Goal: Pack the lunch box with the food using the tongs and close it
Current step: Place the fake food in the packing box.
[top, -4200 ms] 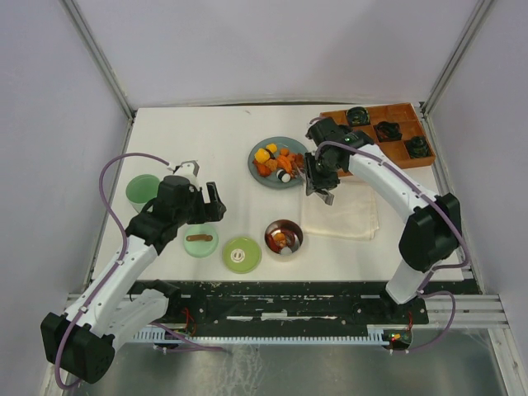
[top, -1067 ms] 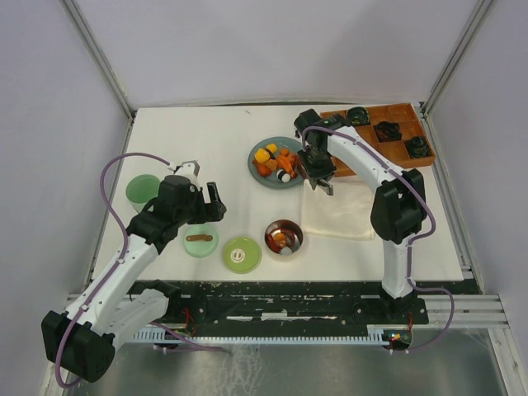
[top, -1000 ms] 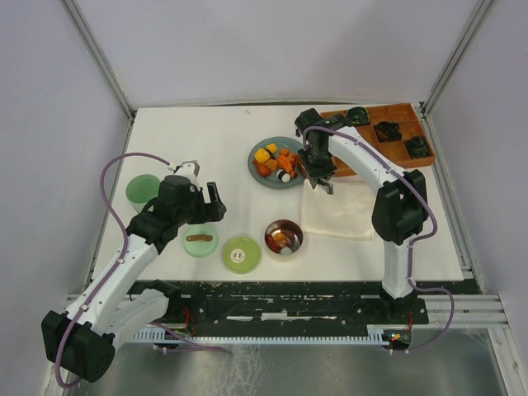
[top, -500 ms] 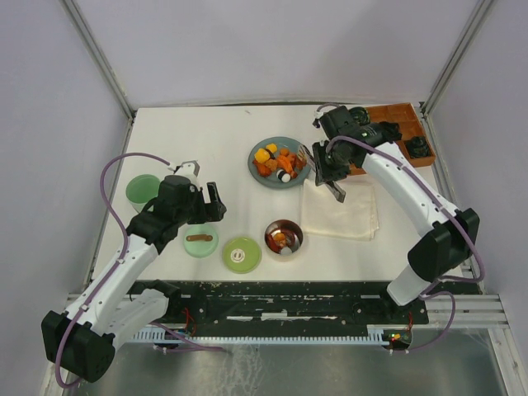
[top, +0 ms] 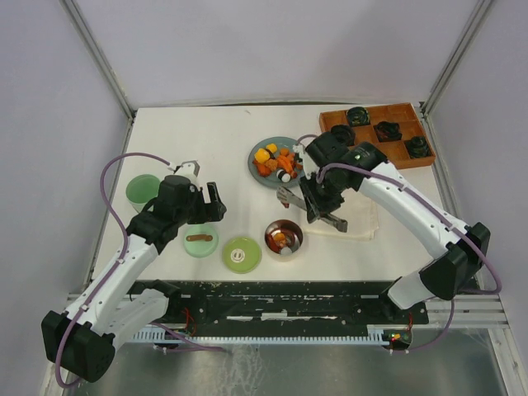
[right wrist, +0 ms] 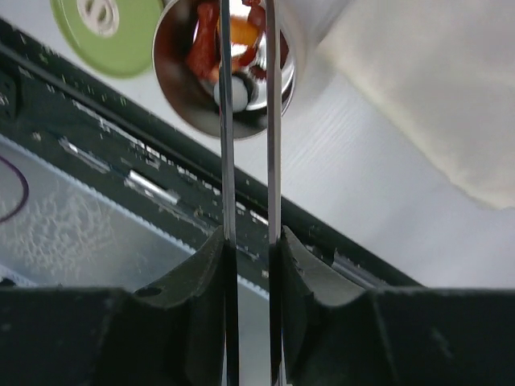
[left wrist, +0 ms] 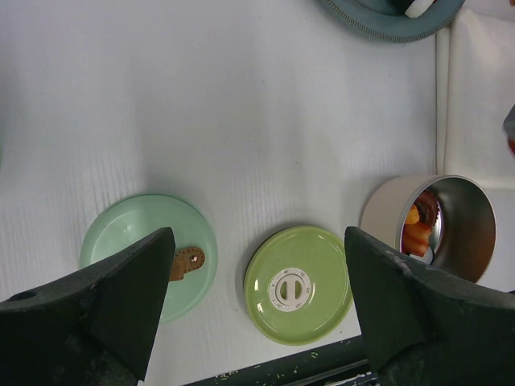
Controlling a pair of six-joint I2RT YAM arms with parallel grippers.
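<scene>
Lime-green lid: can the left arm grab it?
Probably yes. The left gripper is open and hangs over the table near the lime-green lid, which lies flat with nothing on it or over it.

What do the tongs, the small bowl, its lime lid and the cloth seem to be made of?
Tongs: polished metal, likely steel; the arms are thin, bright and mirror-like.
Bowl: shiny metal inside, reflecting the food; the outer wall looks matte beige, perhaps coated.
Lime lid: probably plastic; smooth, even colour with a soft sheen.
Cloth: woven fabric, matte cream, with a folded edge.
</scene>
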